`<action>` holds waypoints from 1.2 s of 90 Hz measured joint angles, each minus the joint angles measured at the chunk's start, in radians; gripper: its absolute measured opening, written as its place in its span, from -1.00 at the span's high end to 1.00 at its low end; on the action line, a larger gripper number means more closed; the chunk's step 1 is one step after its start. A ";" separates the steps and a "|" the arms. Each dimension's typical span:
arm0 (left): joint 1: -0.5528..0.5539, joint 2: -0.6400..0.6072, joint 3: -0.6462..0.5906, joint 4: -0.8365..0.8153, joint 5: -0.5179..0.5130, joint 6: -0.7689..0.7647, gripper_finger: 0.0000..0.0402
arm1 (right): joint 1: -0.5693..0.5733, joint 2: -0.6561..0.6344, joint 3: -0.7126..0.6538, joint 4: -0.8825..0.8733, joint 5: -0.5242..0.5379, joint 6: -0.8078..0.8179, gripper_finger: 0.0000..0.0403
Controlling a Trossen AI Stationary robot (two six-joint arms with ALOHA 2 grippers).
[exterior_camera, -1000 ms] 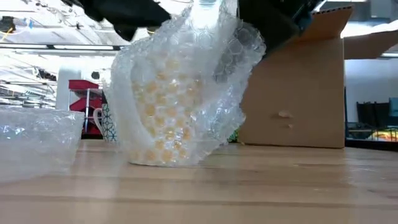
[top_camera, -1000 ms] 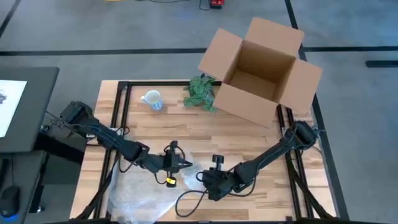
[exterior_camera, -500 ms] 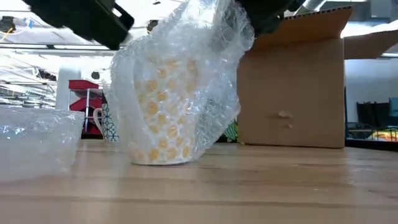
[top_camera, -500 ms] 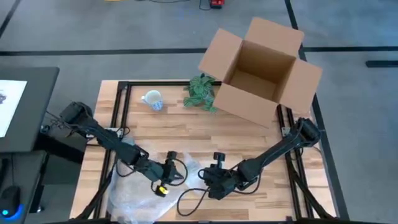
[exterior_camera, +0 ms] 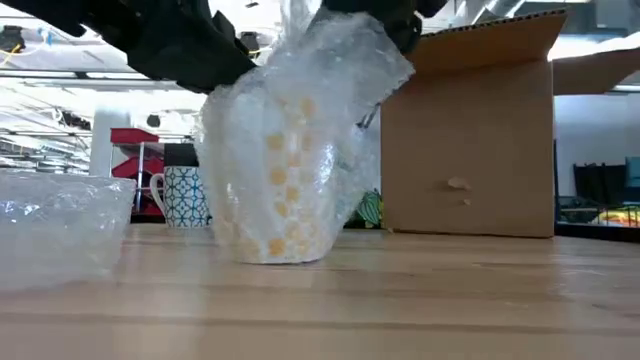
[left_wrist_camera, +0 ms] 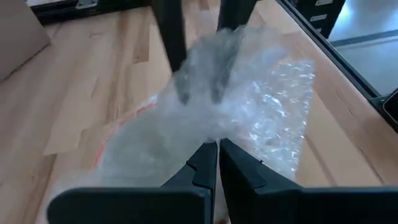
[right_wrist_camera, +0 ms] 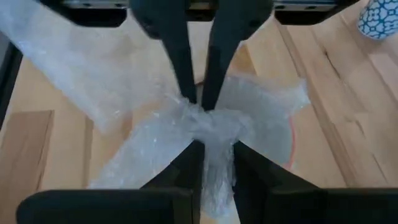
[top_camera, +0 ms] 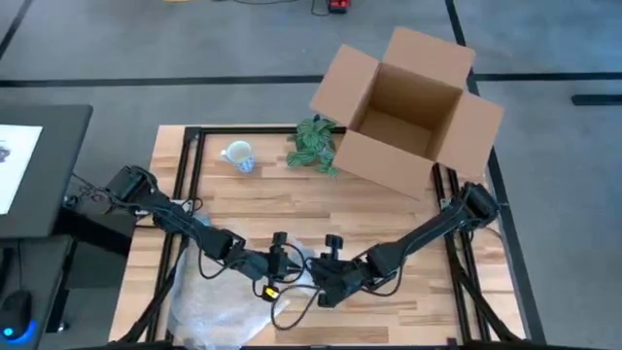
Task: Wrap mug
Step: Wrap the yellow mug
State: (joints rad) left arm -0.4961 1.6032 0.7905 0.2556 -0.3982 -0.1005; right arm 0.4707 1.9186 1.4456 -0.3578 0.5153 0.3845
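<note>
Left claw (top_camera: 290, 264) and right claw (top_camera: 313, 275) meet tip to tip at lower centre of the high view, over the wooden slat surface (top_camera: 282, 209).

Left claw: fingers nearly pressed together, thin slit only, pinching a bunched fold of the clear bubble wrap (left_wrist_camera: 205, 118). Right claw: fingers narrowly apart, clamped on the gathered twist of the same wrap (right_wrist_camera: 208, 127). Each wrist view shows the other arm's two dark fingers coming in from the far side onto that same knot.

Low view: white mug with yellow dots (exterior_camera: 275, 190) stands upright on the surface at frame centre, fully shrouded in wrap, the top gathered under the two claws. A second loose wad of clear bubble wrap (exterior_camera: 60, 225) lies at the left edge.

White mug with blue pattern (top_camera: 238, 156) sits bare in the upper left of the surface, well apart. Green leafy item (top_camera: 313, 144) lies beside the open brown cardboard box (top_camera: 403, 107) at upper right.

No readable writing or labels.
</note>
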 joint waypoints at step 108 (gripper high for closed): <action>0.098 -0.079 -0.002 -0.139 0.078 -0.067 1.00 | -0.163 0.031 0.002 -0.013 -0.312 0.050 0.72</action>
State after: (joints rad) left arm -0.3985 1.5238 0.7883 0.1168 -0.3201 -0.1673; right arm 0.3073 1.9499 1.4471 -0.3704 0.2031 0.4343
